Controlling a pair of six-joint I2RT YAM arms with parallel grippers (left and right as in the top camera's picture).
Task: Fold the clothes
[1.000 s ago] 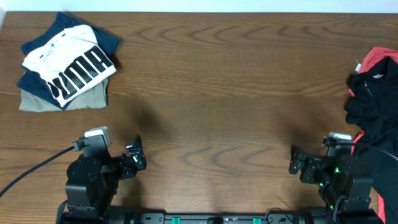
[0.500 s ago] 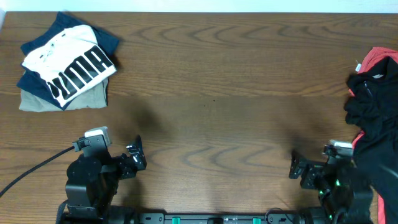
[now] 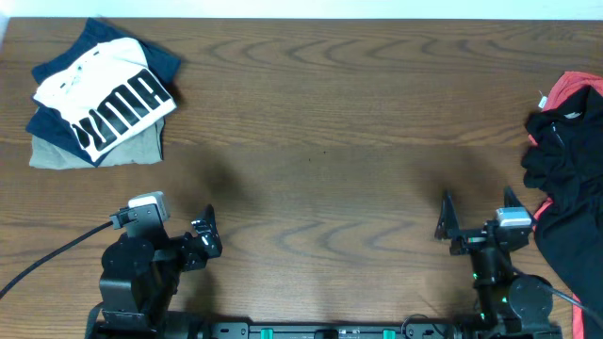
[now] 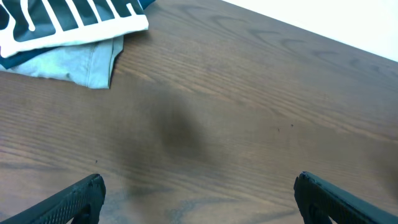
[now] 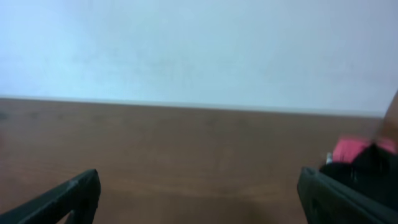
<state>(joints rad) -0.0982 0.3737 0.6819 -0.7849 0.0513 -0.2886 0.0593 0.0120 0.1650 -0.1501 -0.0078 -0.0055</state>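
Note:
The white T-shirt (image 3: 104,99) with big black lettering lies folded on top of a stack at the table's far left. Its edge shows at the top left of the left wrist view (image 4: 68,25). My left gripper (image 3: 209,235) is open and empty near the front left edge, well short of the stack; its fingers frame bare wood in the left wrist view (image 4: 199,193). My right gripper (image 3: 477,215) is open and empty at the front right, facing the far wall in its wrist view (image 5: 199,193).
A navy garment (image 3: 162,55) and a beige garment (image 3: 137,151) lie folded under the T-shirt. A heap of black and red clothes (image 3: 565,160) sits at the right edge, close to my right arm, and shows in the right wrist view (image 5: 367,162).
My right arm has swung and tilted up, so its open fingers now face the far side. The left arm and the clothes have not moved.

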